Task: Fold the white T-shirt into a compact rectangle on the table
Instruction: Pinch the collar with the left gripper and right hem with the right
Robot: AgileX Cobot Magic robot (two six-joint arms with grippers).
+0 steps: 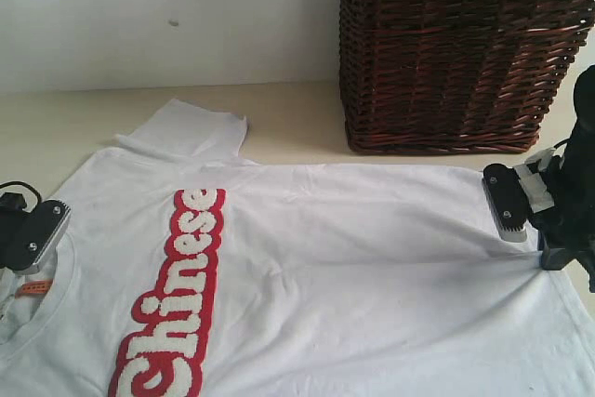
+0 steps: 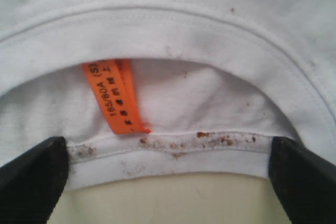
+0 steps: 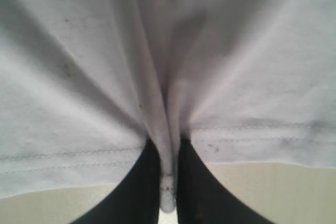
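The white T-shirt [image 1: 372,258] lies spread flat on the table [image 1: 288,123], its red band with fuzzy white letters [image 1: 181,295] running toward the front left. My left gripper [image 1: 28,239] sits at the neck opening, open. In the left wrist view its fingers [image 2: 37,182] straddle the back collar [image 2: 173,153] beside the orange neck tag [image 2: 118,98] without pinching it. My right gripper [image 1: 521,220] is at the shirt's hem on the right. In the right wrist view the right gripper [image 3: 167,161] is shut on a bunched fold of the hem [image 3: 167,195].
A dark brown wicker basket [image 1: 456,44] stands at the back right, close behind the shirt's far edge and the right arm. One sleeve [image 1: 191,127] sticks out toward the back wall. Bare beige table shows behind the shirt on the left.
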